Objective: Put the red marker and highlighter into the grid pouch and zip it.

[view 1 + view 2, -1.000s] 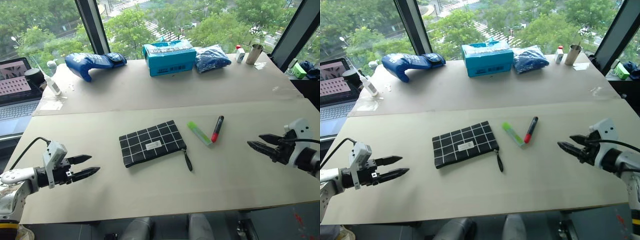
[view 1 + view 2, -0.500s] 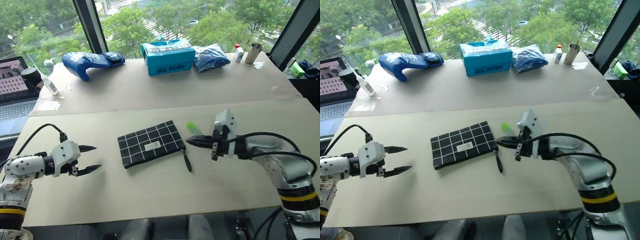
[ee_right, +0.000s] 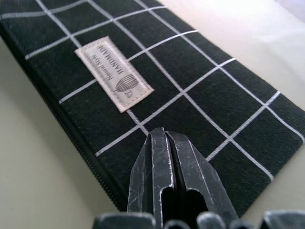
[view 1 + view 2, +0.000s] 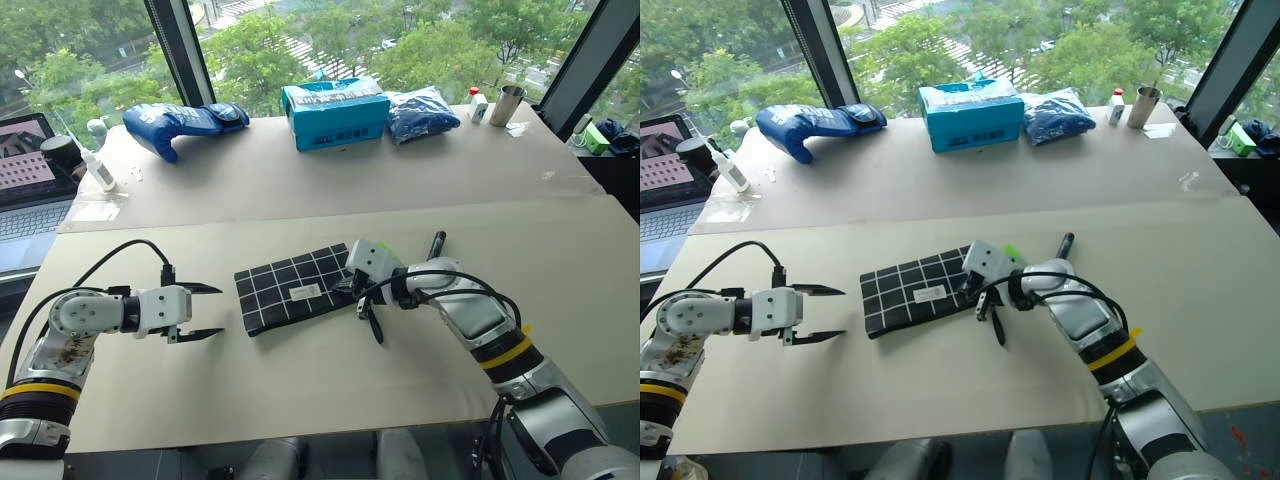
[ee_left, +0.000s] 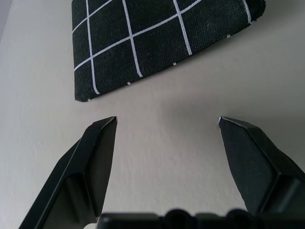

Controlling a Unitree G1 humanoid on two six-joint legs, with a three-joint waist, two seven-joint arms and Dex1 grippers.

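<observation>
The right gripper [image 4: 352,290], fingers pressed together, reaches in over the right end of the grid pouch [image 4: 290,288], tips just above its fabric. The red marker [image 4: 436,245] lies behind that forearm. The left gripper [image 4: 207,311], spread wide, hovers level over bare table [image 4: 300,390] just left of the pouch's left edge.

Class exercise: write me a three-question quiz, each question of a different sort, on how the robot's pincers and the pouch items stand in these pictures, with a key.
1. True or false: the left pincer is shut on the grid pouch.
2. Which pincer is over the pouch, near its zipper end?
A. left
B. right
C. neither
3. Fill in: the right pincer has its fingers ____.

Key: 1. False; it hovers open above the table beside the pouch. 2. B. 3. Shut, with nothing between them. The red marker lies outside the pouch.
</observation>
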